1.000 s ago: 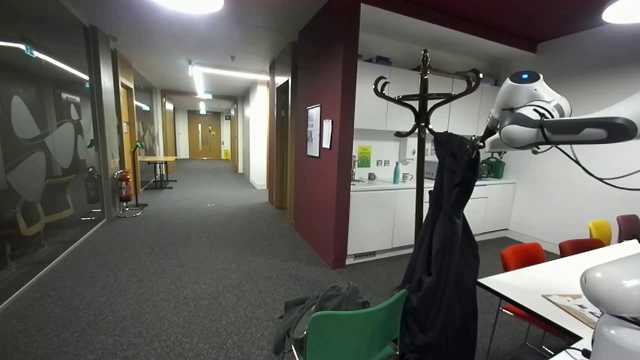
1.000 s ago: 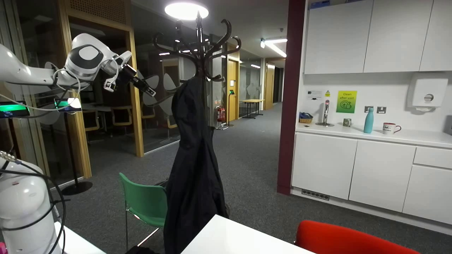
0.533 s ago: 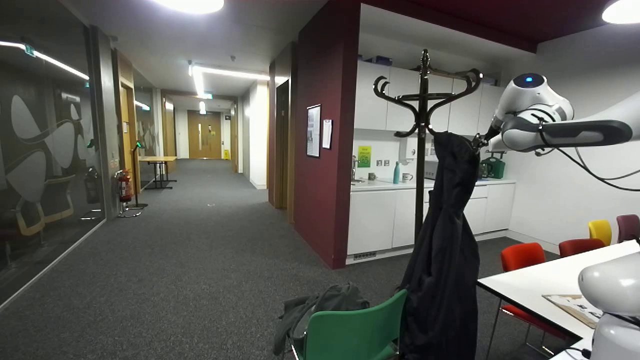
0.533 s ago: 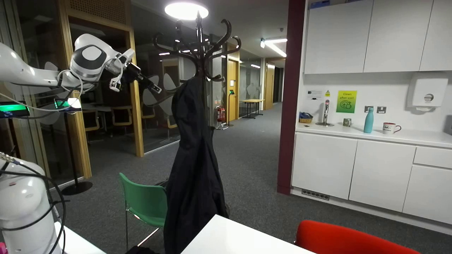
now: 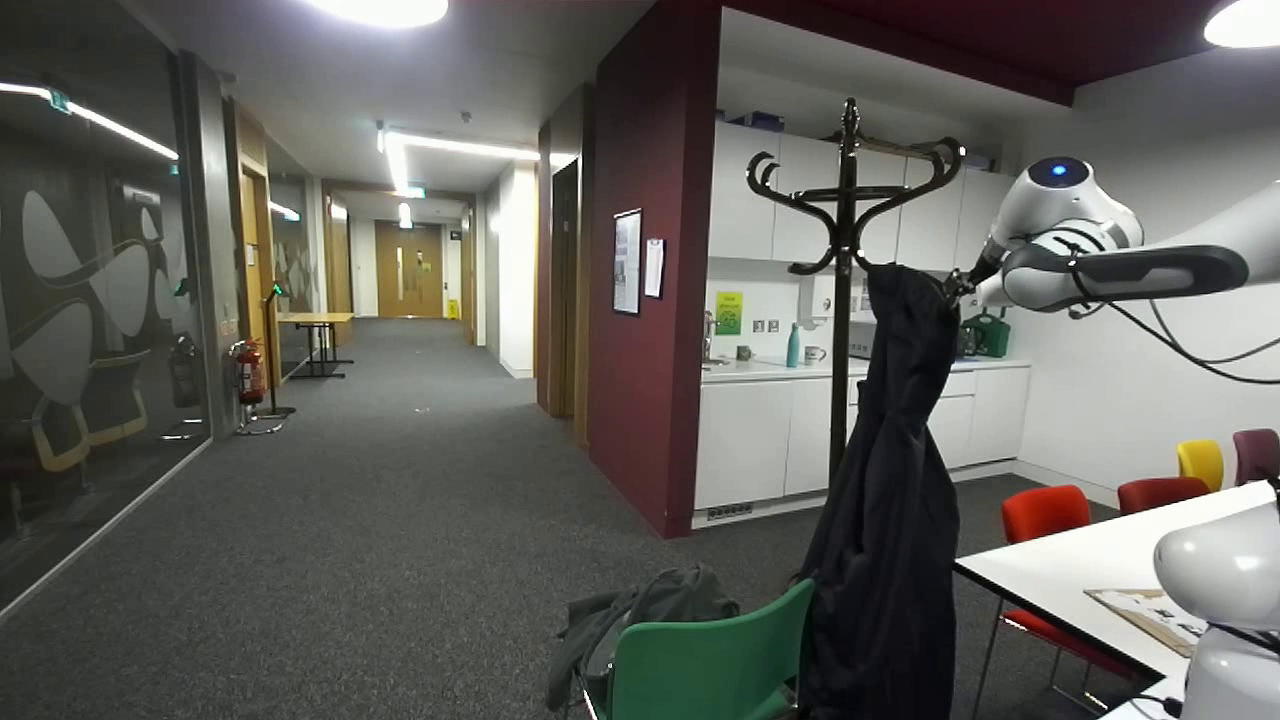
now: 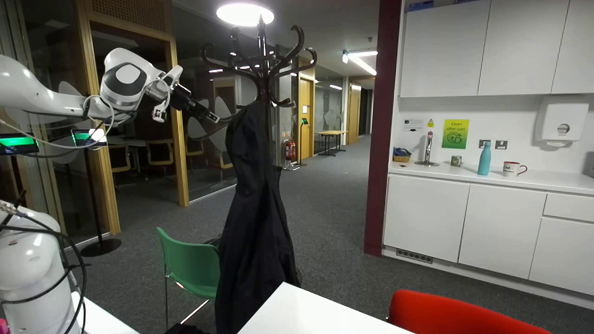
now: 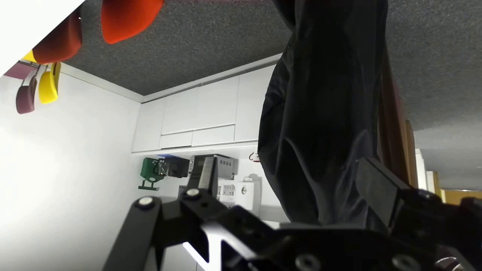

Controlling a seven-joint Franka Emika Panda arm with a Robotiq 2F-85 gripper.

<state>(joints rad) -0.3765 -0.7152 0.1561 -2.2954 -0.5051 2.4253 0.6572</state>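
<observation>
Arm [image 6: 123,81] stretched out high, wrist [image 6: 157,88] bent; pincer [image 7: 288,171] spread wide, tilted slightly downward.

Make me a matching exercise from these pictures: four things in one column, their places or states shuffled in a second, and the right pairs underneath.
Column one
1. Gripper
2. Black garment
3. Turquoise bottle
4. Green and yellow sign

Column two
A. Standing on the white counter
B. Hanging from the coat stand
C. Fixed flat to the white wall
D. Fingers spread wide apart

Right pairs: 1-D; 2-B; 3-A; 4-C
</observation>
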